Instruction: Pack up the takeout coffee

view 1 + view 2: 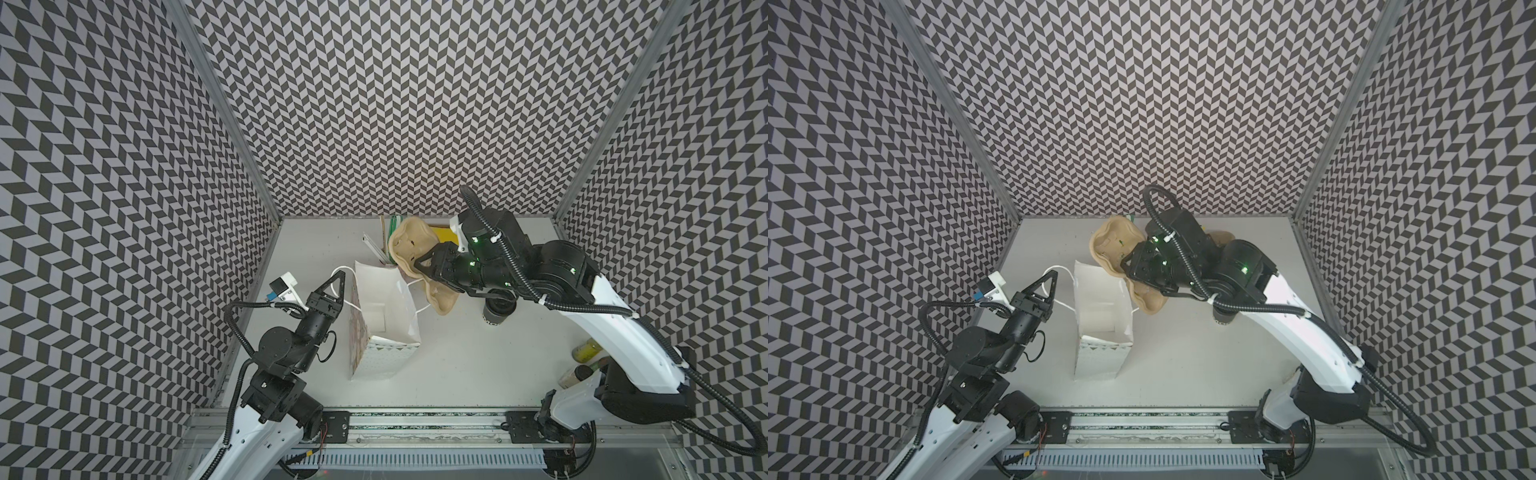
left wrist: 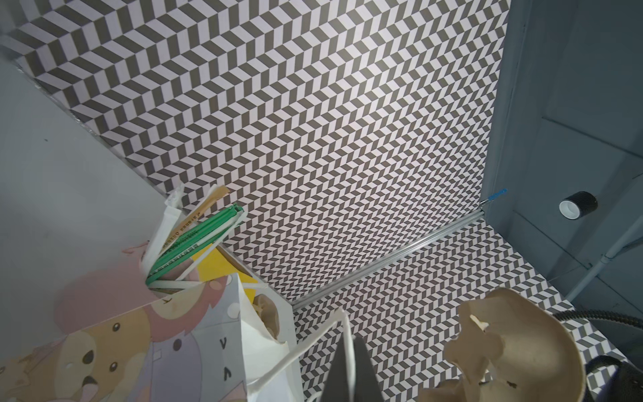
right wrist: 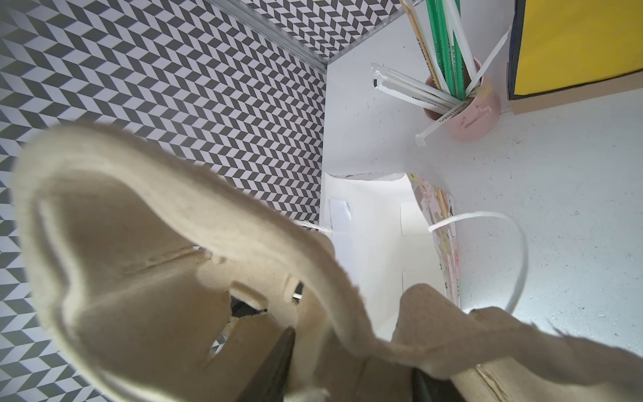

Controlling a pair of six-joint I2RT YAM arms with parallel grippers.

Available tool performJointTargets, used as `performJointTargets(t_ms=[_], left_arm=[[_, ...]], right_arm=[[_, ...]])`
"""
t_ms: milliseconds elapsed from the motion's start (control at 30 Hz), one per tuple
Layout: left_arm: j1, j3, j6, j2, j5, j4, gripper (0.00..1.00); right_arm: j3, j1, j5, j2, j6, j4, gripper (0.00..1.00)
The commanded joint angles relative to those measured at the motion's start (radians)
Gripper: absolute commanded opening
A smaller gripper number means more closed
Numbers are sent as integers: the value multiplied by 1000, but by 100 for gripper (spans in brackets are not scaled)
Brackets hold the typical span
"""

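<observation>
Right jaws are clamping a beige moulded-pulp cup tray [image 1: 409, 245] just right of the open white paper bag [image 1: 399, 299]; closed left jaws are pinching its handle [image 2: 302, 346].

Carrier [image 1: 409, 237] is rough matt pulp, bag [image 1: 384, 286] smooth paper

Black-and-white chevron walls [image 1: 395, 104] around a white table [image 1: 478, 353].
White paper bag [image 1: 390, 291] with pastel cartoon animals; tan cup carrier [image 1: 409, 241]; pink cup [image 3: 466, 115], green straws [image 3: 449, 45]; yellow box [image 3: 574, 45]; black coffee cup [image 1: 496, 318].
</observation>
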Motion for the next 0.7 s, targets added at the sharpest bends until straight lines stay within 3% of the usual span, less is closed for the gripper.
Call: performJointTargets(t_ms=[0, 400, 667], left_arm=[[-59, 40, 35, 18, -70, 131, 0], [-267, 161, 139, 250, -177, 343, 0], [-400, 223, 220, 426, -162, 540, 0]], right_arm=[[20, 4, 57, -37, -14, 35, 45], [99, 3, 176, -88, -55, 1, 44], [98, -4, 241, -129, -61, -36, 44]])
